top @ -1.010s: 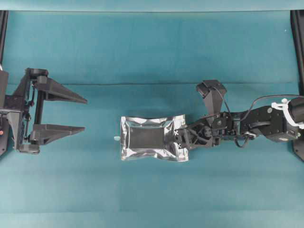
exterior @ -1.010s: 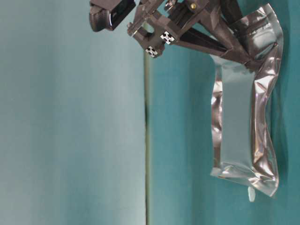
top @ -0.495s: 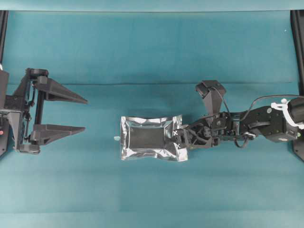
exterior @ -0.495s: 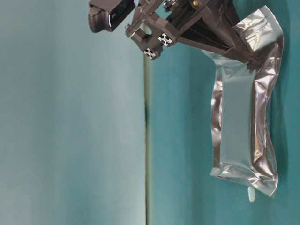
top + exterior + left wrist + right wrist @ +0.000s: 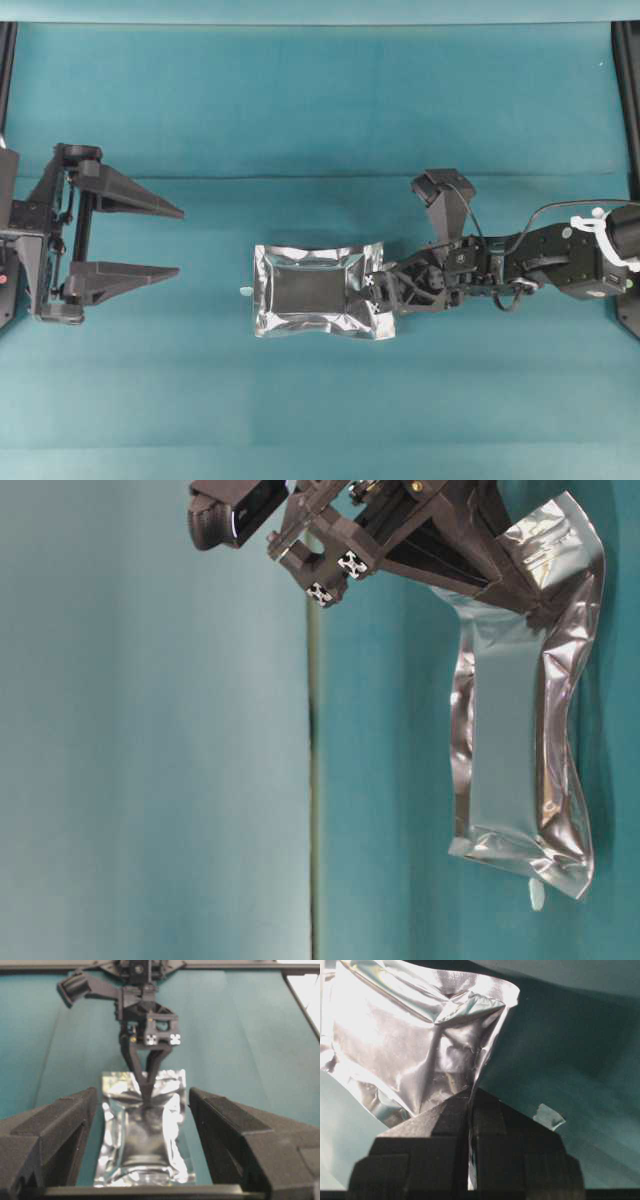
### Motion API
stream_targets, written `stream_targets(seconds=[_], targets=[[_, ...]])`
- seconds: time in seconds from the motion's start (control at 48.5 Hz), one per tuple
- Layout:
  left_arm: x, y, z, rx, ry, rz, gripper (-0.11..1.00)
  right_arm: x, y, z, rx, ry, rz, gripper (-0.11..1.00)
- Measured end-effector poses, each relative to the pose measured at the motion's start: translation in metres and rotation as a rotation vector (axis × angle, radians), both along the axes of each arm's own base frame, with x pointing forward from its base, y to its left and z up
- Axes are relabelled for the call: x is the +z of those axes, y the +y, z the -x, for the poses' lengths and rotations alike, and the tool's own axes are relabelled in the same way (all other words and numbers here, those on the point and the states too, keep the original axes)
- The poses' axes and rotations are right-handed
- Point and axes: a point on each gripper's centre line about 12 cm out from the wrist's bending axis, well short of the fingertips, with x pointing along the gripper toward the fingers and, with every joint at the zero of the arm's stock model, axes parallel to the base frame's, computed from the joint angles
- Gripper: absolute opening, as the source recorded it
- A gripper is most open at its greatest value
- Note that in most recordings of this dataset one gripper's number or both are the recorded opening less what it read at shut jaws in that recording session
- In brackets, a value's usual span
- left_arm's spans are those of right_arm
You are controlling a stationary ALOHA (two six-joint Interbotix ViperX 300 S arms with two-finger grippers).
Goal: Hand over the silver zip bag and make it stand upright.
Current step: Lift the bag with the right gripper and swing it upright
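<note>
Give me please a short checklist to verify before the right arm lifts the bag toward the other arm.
1. Right claw shut on the shiny crinkled silver foil zip bag: ok; the wrist view shows foil pinched between the closed fingers.
2. Grip placed on the bag's short edge, not the grey centre panel: ok.
3. Grip firm enough for lifting: cannot tell; only thin foil at the edge is pinched.
4. Left claw open to receive: ok, fingers wide apart.
5. Teal table cover between bag and left claw free of obstacles: ok; only a tiny pale scrap lies beside the bag's far edge.
</note>
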Motion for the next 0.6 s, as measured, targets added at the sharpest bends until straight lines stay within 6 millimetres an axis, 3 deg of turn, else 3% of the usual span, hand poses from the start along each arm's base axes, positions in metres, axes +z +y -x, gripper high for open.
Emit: stream_targets(seconds=[0.392, 0.598], targets=[[0.0, 0.0, 0.001, -0.001, 0.0, -0.006, 0.82, 0.033, 0.002, -0.013, 0.143, 0.059, 0.075, 0.06], [0.001, 0.0, 0.001, -0.001, -0.005, -0.004, 0.82, 0.06, -0.009, -0.028, 0.235, 0.096, 0.14, 0.06]])
